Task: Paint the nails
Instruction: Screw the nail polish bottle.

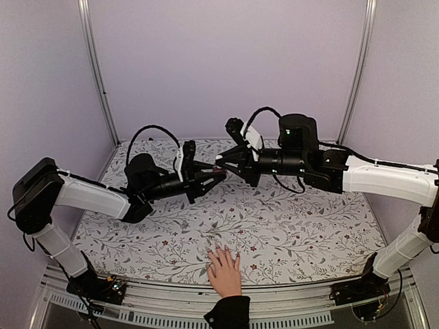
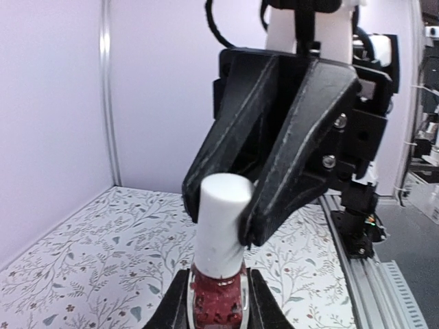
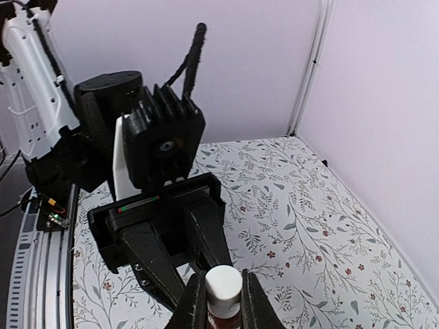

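Top external view puts the nails (image 1: 221,252) at the bottom centre of the frame. They tip the fingers of a hand (image 1: 225,273) laid flat on the flowered table (image 1: 309,226), with a black cuff (image 1: 230,312) behind it. They are too small to show any colour, and I judge them unpainted. Well apart from them, in the middle of the frame and up off the table, my two pincers meet over the dark-red bottle (image 2: 218,295). My left pincer (image 2: 218,308) is clenched on its glass body, at the bottom of the left wrist view. My right pincer (image 3: 223,301) is clamped around the white cap (image 2: 221,216), which sits on the bottle. So I reckon I am only at the opening step: cap to twist off, brush to carry down, five nails to coat.
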`<state>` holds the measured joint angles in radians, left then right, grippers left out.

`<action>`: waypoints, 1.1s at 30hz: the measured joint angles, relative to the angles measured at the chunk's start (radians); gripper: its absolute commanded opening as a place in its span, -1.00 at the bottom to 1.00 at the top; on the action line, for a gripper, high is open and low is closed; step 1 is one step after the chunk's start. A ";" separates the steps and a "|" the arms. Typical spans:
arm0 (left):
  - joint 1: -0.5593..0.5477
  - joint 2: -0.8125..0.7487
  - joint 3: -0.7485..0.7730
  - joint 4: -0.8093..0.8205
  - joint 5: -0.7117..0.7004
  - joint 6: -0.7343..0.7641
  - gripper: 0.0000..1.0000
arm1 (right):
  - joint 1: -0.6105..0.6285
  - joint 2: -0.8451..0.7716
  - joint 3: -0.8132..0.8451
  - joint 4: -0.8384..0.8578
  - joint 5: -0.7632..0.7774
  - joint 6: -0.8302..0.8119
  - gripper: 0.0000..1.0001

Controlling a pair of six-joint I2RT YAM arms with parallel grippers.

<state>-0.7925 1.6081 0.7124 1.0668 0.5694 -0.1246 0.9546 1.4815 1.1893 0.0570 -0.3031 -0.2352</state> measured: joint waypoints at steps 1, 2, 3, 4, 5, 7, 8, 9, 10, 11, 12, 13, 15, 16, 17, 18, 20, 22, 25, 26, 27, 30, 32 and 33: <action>0.000 0.004 0.000 0.004 -0.032 0.000 -1.00 | 0.000 0.011 0.000 0.021 0.029 0.016 -0.97; -0.002 0.011 0.002 0.005 -0.072 0.000 -1.00 | 0.000 0.024 0.000 0.040 0.063 0.034 -0.97; -0.004 0.021 0.005 0.004 -0.116 0.001 -1.00 | 0.000 0.035 0.000 0.052 0.087 0.043 -0.97; -0.006 0.029 0.008 0.000 -0.142 0.002 -1.00 | 0.000 0.051 0.002 0.069 0.121 0.058 -0.97; -0.009 0.039 0.015 -0.008 -0.183 0.004 -1.00 | 0.000 0.067 0.005 0.083 0.154 0.067 -0.97; -0.011 0.064 0.030 -0.019 -0.251 0.006 -1.00 | 0.000 0.097 0.014 0.100 0.208 0.083 -0.97; -0.011 0.074 0.037 -0.023 -0.274 0.008 -1.00 | 0.000 0.111 0.016 0.112 0.232 0.088 -0.97; -0.013 0.086 0.044 -0.029 -0.302 0.008 -1.00 | -0.001 0.124 0.016 0.123 0.253 0.091 -0.97; -0.015 0.094 0.048 -0.035 -0.322 0.008 -1.00 | -0.002 0.134 0.016 0.130 0.270 0.095 -0.97; -0.016 0.101 0.051 -0.040 -0.341 0.008 -1.00 | -0.002 0.143 0.016 0.137 0.284 0.100 -0.96; -0.018 0.106 0.052 -0.043 -0.355 0.008 -1.00 | -0.002 0.151 0.016 0.143 0.295 0.105 -0.95; -0.019 0.111 0.053 -0.045 -0.367 0.008 -1.00 | -0.002 0.156 0.016 0.147 0.304 0.108 -0.94; -0.022 0.115 0.057 -0.054 -0.384 0.008 -1.00 | -0.002 0.162 0.016 0.150 0.315 0.113 -0.92; -0.023 0.115 0.059 -0.056 -0.388 0.008 -1.00 | -0.002 0.162 0.016 0.151 0.320 0.116 -0.92; -0.025 0.115 0.061 -0.058 -0.395 0.008 -1.00 | -0.002 0.162 0.016 0.153 0.323 0.116 -0.92; -0.026 0.115 0.066 -0.060 -0.399 0.008 -1.00 | -0.002 0.162 0.016 0.158 0.328 0.117 -0.91; -0.026 0.115 0.071 -0.063 -0.404 0.008 -1.00 | -0.002 0.162 0.016 0.165 0.333 0.117 -0.90; -0.026 0.115 0.072 -0.063 -0.406 0.009 -1.00 | -0.002 0.162 0.016 0.169 0.336 0.117 -0.85; -0.026 0.115 0.074 -0.065 -0.408 0.013 -1.00 | -0.002 0.162 0.016 0.169 0.339 0.117 -0.69; -0.026 0.115 0.074 -0.067 -0.409 0.016 -1.00 | -0.002 0.161 0.016 0.169 0.339 0.118 -0.64; -0.026 0.115 0.074 -0.069 -0.409 0.017 -1.00 | -0.002 0.161 0.016 0.169 0.339 0.119 -0.57; -0.026 0.115 0.076 -0.071 -0.403 0.022 -1.00 | -0.001 0.158 0.014 0.168 0.332 0.128 -0.39; -0.026 0.113 0.080 -0.071 -0.398 0.025 -1.00 | -0.001 0.145 0.005 0.168 0.314 0.130 -0.23; -0.026 0.110 0.080 -0.071 -0.393 0.027 -1.00 | -0.001 0.135 -0.003 0.168 0.304 0.132 -0.15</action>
<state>-0.8181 1.7180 0.7925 0.9962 0.1768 -0.0971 0.9539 1.6165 1.1866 0.2249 0.0006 -0.1032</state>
